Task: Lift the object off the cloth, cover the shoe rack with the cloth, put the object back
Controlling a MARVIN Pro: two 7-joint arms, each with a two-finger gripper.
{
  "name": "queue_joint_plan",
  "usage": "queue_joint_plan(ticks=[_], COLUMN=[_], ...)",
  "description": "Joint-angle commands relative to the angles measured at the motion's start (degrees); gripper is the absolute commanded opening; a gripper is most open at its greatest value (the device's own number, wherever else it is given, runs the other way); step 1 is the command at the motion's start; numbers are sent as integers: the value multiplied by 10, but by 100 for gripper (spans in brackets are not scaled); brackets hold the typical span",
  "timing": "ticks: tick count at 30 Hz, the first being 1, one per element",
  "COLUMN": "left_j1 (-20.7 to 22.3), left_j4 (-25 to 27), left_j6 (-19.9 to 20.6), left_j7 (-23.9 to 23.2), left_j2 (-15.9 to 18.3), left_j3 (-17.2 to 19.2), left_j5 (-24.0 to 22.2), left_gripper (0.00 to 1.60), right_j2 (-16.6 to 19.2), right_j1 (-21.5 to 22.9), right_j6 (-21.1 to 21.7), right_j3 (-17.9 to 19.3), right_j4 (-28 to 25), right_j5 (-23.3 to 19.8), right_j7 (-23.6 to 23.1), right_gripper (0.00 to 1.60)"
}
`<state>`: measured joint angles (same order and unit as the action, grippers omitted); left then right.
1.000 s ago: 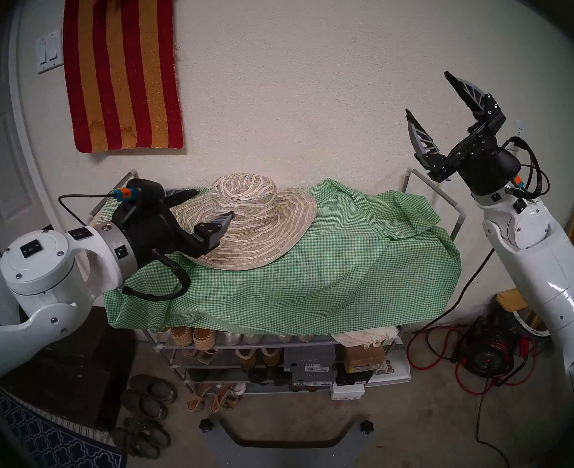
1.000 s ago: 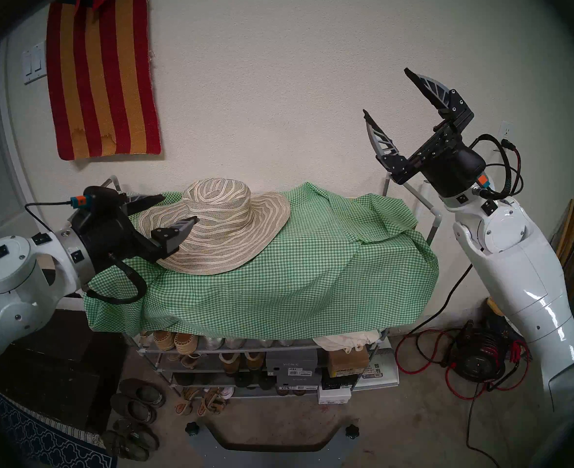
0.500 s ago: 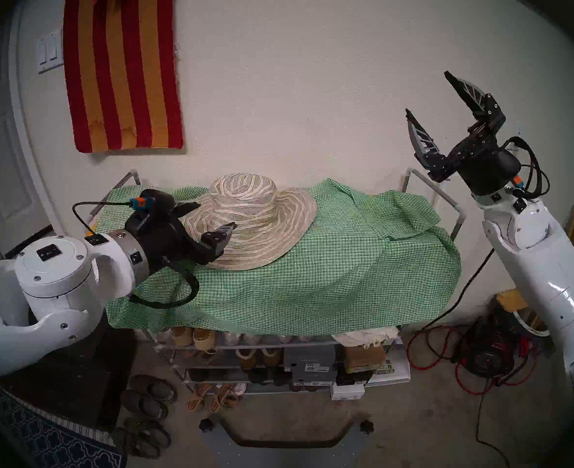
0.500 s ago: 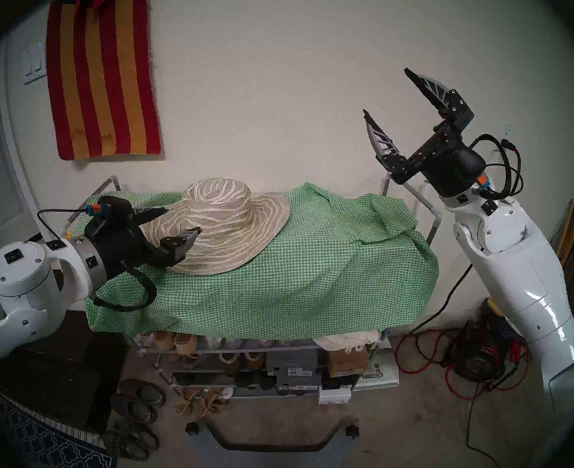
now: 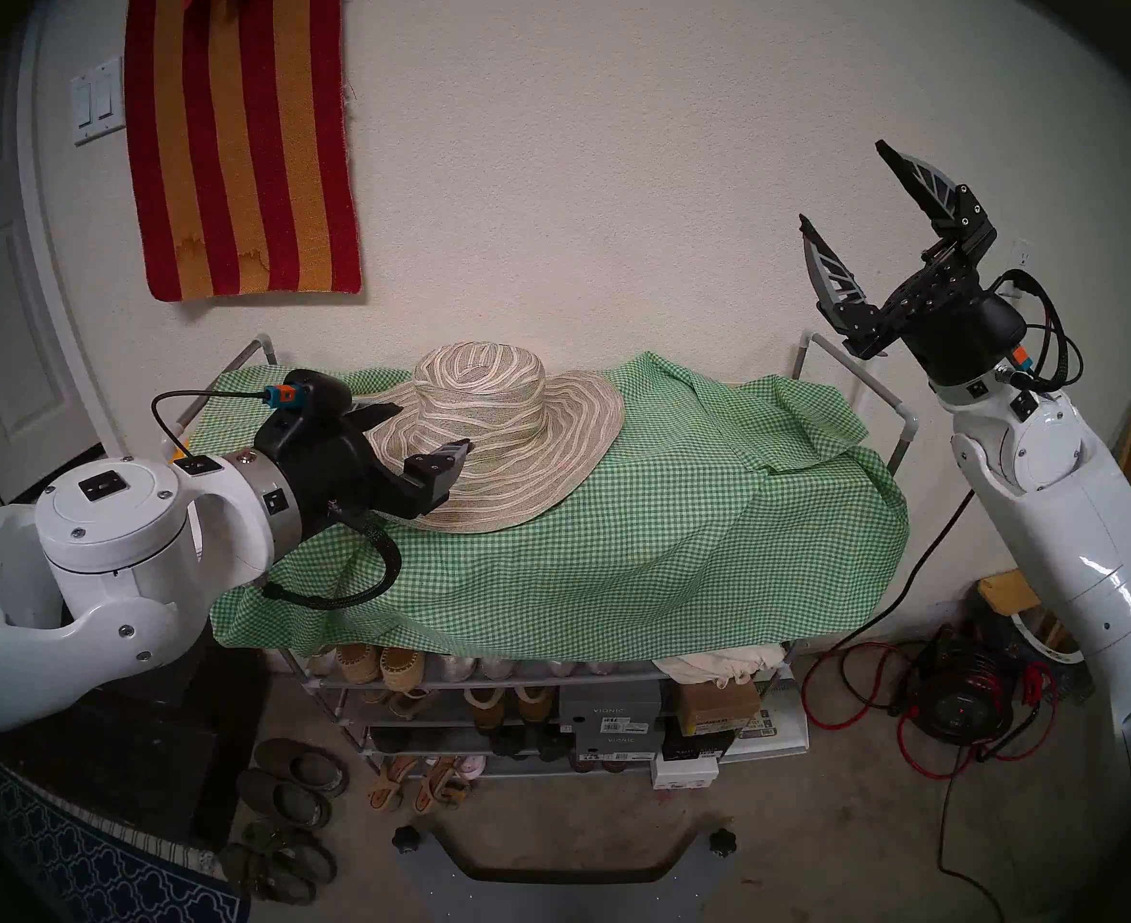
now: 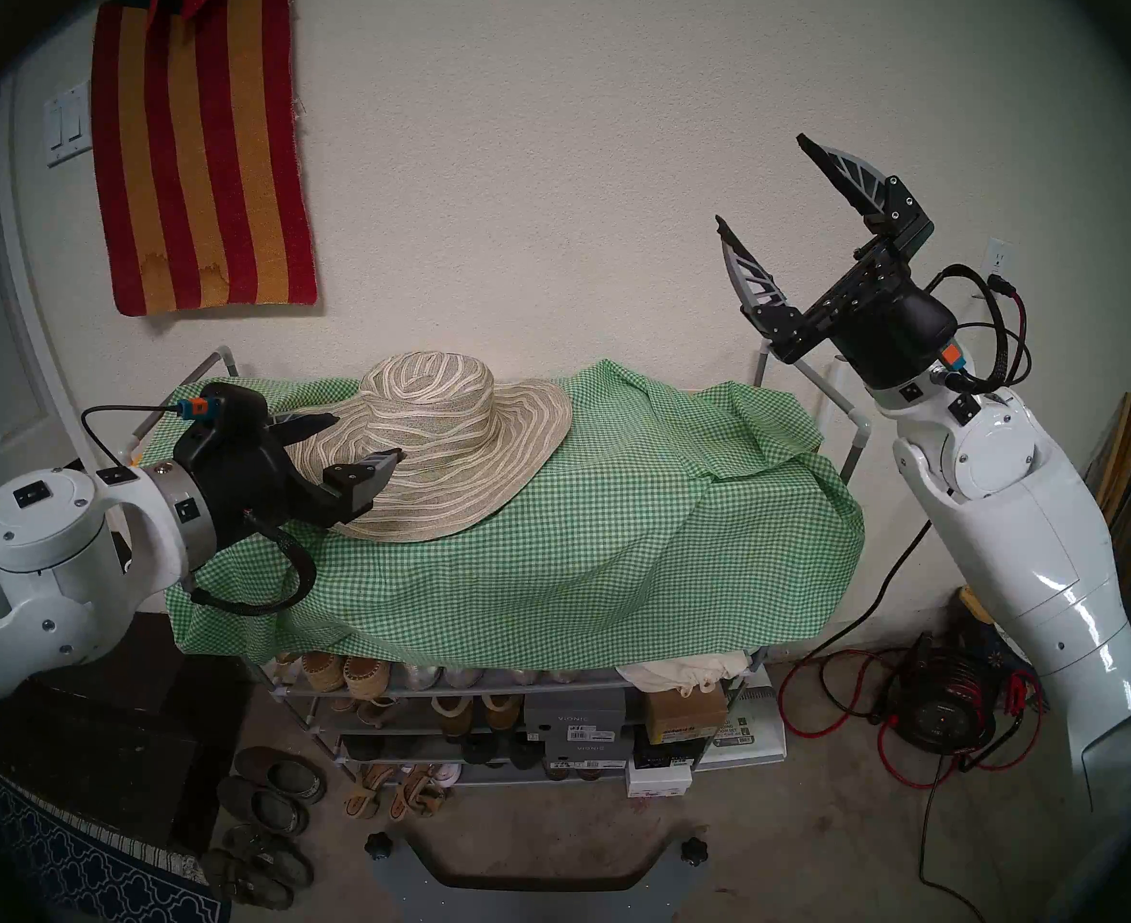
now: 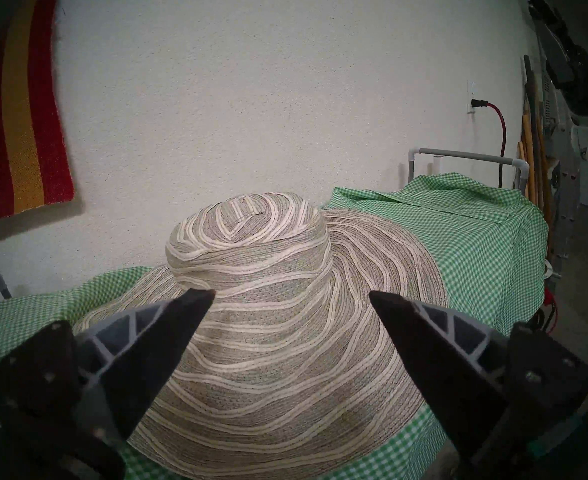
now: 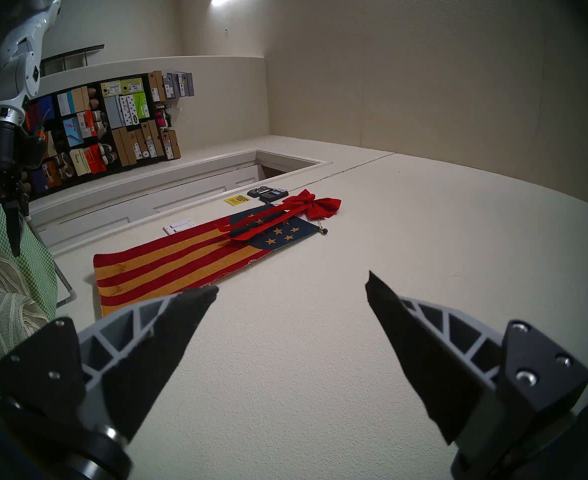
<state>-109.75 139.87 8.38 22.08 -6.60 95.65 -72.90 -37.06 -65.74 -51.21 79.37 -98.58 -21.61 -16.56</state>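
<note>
While the sun hat (image 5: 493, 445) is sitting on the gingham cloth (image 5: 616, 555) atop the shoe rack (image 5: 899, 429), the left tool (image 5: 426, 429), spread, is flanking its nine-o'clock brim; closing and lifting comes next. The right tool (image 5: 845, 189) is idling spread at two o'clock.

We note a matt woven straw-like sun hat (image 5: 503, 435) on thin checked gingham cloth (image 5: 649, 549), the shoe rack (image 5: 842, 369) of dull grey metal tubes with white plastic joints, glossy white arm shells (image 5: 1082, 535), matt black fingers (image 7: 168, 347), a rough textured wall (image 5: 582, 169) and a coarse-woven striped flag (image 5: 243, 136).
</note>
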Motion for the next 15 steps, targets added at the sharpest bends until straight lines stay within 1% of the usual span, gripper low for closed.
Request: queue_joint_plan(ticks=[1, 4, 10, 14, 15], left_j1=[32, 39, 50, 74, 76], left_j4=[1, 1, -18, -28, -29], left_j6=[-6, -9, -13, -6, -6], left_j7=[-9, -13, -24, -60, -61], left_j2=[4, 5, 7, 7, 8], left_j3=[-16, -27, -48, -57, -59], left_j5=[-15, -17, -22, -43, -44], left_gripper=[160, 160, 160, 160, 160], right_j2=[-1, 0, 0, 1, 1], right_j1=[-1, -1, -1, -1, -1], right_j6=[-1, -1, -1, -1, -1], right_j3=[-1, -2, -2, -2, -2], right_j4=[0, 0, 0, 0, 0], right_j5=[1, 1, 1, 1, 1], right_j7=[-1, 0, 0, 1, 1], right_gripper=[160, 160, 160, 160, 160])
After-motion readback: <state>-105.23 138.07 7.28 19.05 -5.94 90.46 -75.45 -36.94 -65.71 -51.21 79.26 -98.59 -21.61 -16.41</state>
